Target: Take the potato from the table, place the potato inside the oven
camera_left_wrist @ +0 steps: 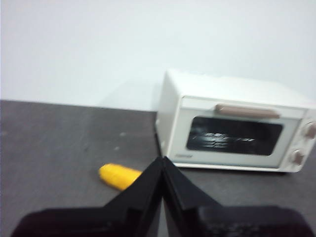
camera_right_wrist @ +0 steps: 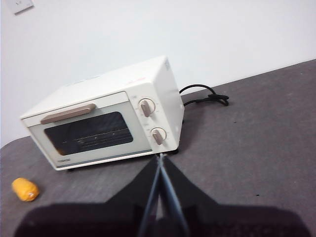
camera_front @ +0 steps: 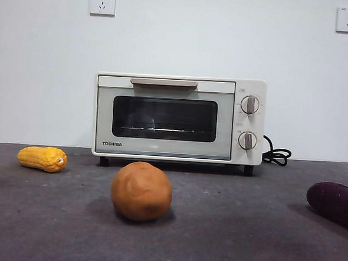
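Note:
The potato [camera_front: 141, 190], a round orange-brown ball, rests on the dark grey table [camera_front: 226, 240] in front of the oven. The cream-white TOSHIBA oven [camera_front: 178, 118] stands at the back with its dark glass door closed; it also shows in the left wrist view [camera_left_wrist: 232, 128] and the right wrist view [camera_right_wrist: 106, 116]. My left gripper [camera_left_wrist: 162, 160] is shut and empty, high above the table, left of the oven. My right gripper [camera_right_wrist: 160, 157] is shut and empty too, raised in front of the oven's knob side. Neither wrist view shows the potato, and neither gripper appears in the front view.
A bumpy yellow-orange vegetable [camera_front: 42, 158] lies at the left, seen too in the left wrist view [camera_left_wrist: 118, 176] and the right wrist view [camera_right_wrist: 24, 189]. A dark purple oblong vegetable [camera_front: 335, 203] lies at the right edge. The oven's black cord [camera_front: 276, 154] trails right.

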You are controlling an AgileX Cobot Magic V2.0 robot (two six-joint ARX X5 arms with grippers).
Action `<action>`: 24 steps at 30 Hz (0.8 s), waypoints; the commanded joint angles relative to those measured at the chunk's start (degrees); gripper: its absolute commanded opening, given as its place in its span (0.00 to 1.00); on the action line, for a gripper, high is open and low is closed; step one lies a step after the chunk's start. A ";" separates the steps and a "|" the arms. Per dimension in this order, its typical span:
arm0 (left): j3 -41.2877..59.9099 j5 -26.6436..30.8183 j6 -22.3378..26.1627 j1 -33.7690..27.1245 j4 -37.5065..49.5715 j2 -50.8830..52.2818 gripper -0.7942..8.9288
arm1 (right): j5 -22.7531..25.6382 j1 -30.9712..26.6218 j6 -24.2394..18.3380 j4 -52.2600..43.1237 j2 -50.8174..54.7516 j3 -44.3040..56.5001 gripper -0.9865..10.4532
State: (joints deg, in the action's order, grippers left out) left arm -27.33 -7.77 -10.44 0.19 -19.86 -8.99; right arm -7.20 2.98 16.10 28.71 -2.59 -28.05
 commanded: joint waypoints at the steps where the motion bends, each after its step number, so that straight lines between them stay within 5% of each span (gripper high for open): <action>1: -2.21 -2.54 -3.19 0.15 -0.15 -1.57 0.08 | -1.51 0.00 0.35 1.84 -1.75 -3.30 0.08; 6: -7.19 -7.39 -9.16 0.15 -2.78 -7.02 0.08 | -4.63 0.00 0.13 5.97 -7.32 -9.73 0.08; 24: -27.08 -23.71 -7.45 0.26 -9.25 -40.06 0.08 | -14.56 0.02 -8.87 18.69 -32.20 -29.86 0.08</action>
State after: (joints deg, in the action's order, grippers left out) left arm -53.80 -30.63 -19.05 0.23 -29.17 -47.97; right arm -21.32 2.98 8.56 47.20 -34.13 -57.41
